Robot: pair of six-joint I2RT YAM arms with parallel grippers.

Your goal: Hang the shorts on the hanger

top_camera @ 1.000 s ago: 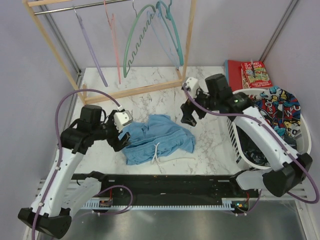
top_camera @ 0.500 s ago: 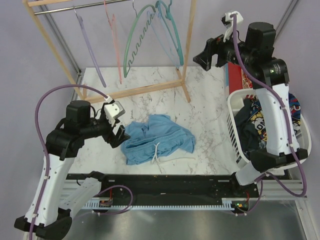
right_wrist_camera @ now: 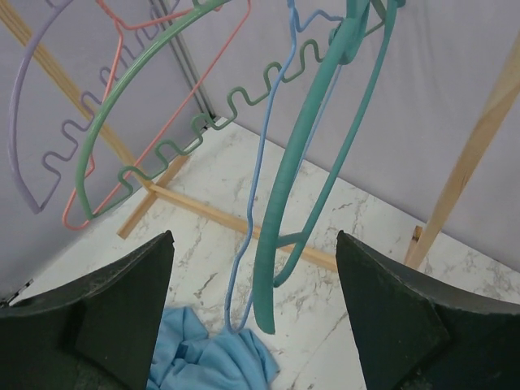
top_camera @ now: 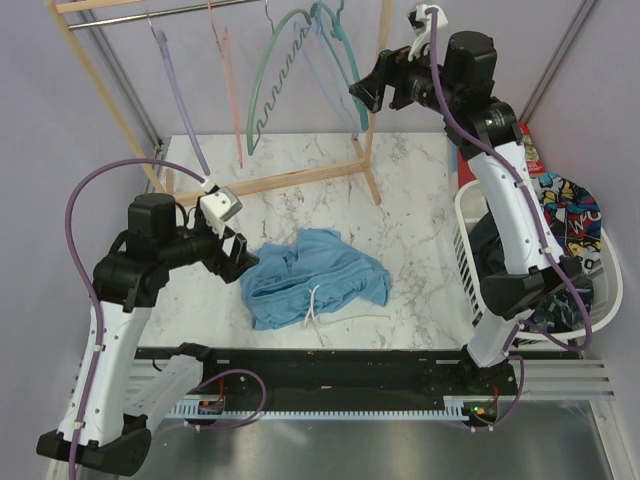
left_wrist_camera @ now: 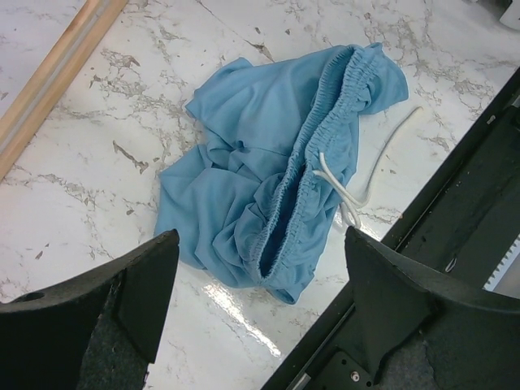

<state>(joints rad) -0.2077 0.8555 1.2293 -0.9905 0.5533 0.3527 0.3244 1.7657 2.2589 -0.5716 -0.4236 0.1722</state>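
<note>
Up by hanger [right_wrist_camera: 284,203], right hand [top_camera: 373,91] splayed, empty; left hand [top_camera: 236,261] likewise, raised near shorts [top_camera: 318,276].

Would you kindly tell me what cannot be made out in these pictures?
1. Hanger hook: right wrist view, cut off by the top edge.
2. Shorts leg openings: left wrist view, buried in the fabric's own folds.
3. Basket contents: top view, partly covered by the right arm.

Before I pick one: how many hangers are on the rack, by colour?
Lavender hanger: 1
Pink hanger: 1
Green wavy hanger: 1
Pale blue hanger: 1
Teal hanger: 1
Total: 5
</note>
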